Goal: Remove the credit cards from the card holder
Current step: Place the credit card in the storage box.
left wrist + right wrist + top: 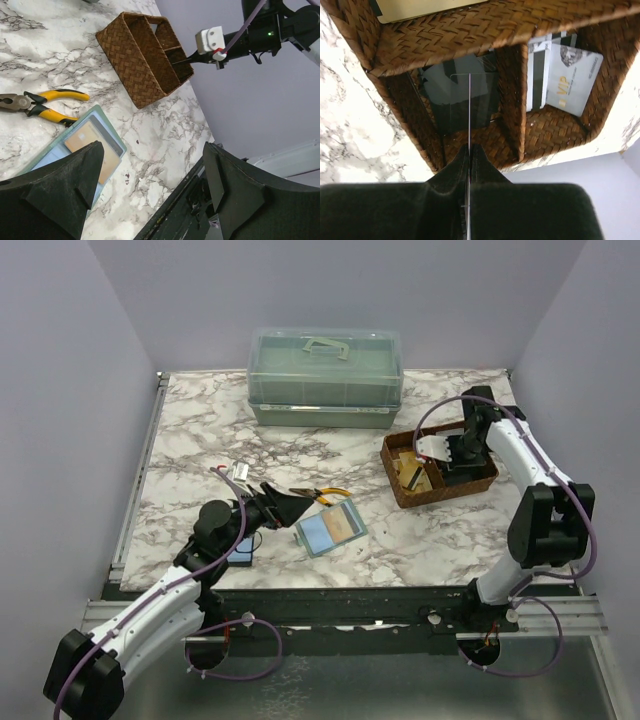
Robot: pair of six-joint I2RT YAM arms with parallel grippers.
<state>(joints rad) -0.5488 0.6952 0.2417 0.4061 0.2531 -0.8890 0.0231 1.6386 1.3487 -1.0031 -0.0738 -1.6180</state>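
The card holder [331,530] lies opened flat on the table, low and just left of centre in the top view, turned slightly askew. It is pale teal-blue with two dark-edged pockets. A bluish card [319,533] fills the left pocket and a tan card [345,525] the right. Further credit cards sit right of centre in the woven tray [425,498], where tan ones [411,472] lean in its left compartment. In the right wrist view, a silver VIP card [572,75] overlaps a striped card [536,75] in the right-hand compartment. One thin card [469,110], seen edge-on, is pinched in the right gripper [469,150], whose jaws are closed.
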